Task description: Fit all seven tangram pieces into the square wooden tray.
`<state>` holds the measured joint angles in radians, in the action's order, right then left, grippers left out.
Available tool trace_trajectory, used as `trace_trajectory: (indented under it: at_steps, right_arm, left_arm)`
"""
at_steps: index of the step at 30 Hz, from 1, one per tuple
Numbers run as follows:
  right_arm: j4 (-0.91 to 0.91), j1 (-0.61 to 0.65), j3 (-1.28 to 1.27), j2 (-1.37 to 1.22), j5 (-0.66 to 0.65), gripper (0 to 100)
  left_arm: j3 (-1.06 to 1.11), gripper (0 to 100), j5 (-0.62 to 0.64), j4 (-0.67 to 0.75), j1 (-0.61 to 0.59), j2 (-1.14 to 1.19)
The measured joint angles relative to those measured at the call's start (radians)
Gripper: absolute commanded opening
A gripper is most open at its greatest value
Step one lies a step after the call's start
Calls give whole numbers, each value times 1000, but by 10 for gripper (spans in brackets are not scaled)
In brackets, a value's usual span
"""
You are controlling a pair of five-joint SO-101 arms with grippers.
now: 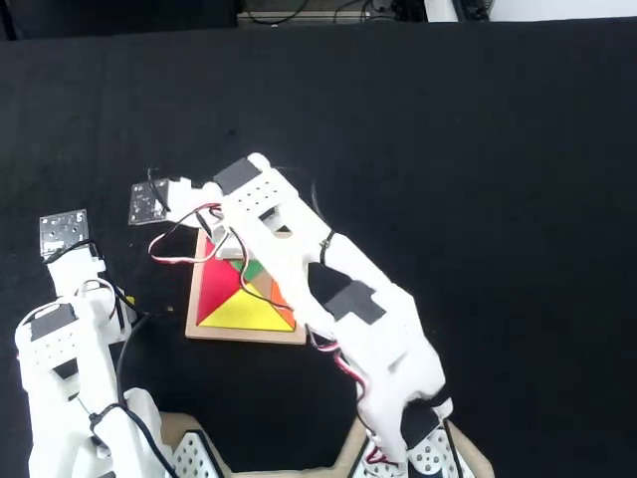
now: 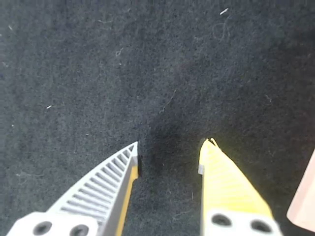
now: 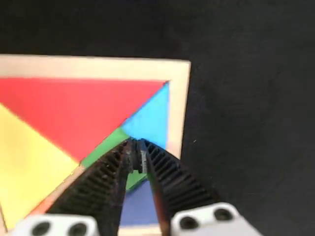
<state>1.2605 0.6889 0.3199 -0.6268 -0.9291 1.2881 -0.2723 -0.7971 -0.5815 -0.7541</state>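
Several tangram pieces (image 3: 74, 108) inside square wooden tray (image 3: 98, 66)

The right arm (image 1: 348, 309) extends diagonally from its base at the near edge, forward and toward the left. Its wrist (image 1: 254, 199) is bent so that the right claw (image 3: 136, 147) points steeply downward, the two black ribbed fingers (image 3: 106, 182) drawn together until the tips meet. The left arm (image 1: 60, 368) stands folded close above its base at the near left, and the left claw (image 2: 170, 147) faces down with jaws parted, one finger grey and ribbed, the other yellow.
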Motion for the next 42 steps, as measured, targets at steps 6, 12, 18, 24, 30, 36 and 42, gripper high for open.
trace_trajectory:
  at_steps: [6, 12, 18, 24, 30, 36, 42]
  right_arm:
    - [0, 0, 14, -17, -14, 11]
    - [60, 0, 26, -17, -14, 11]
    - [206, 0, 48, 72, -14, 11]
    - [204, -61, -38, 322, 52, 11]
    - [-21, -172, -377, 443, 222, 11]
    - [-244, -218, -578, 430, 238, 11]
    - [-261, -310, -578, 377, 239, 11]
  left_arm:
    - [0, 202, 0, 0, 0, 0]
    - [0, 202, 0, 0, 0, 0]
    - [0, 202, 0, 0, 0, 0]
    - [0, 202, 0, 0, 0, 0]
    - [0, 202, 0, 0, 0, 0]
    - [0, 202, 0, 0, 0, 0]
    - [0, 202, 0, 0, 0, 0]
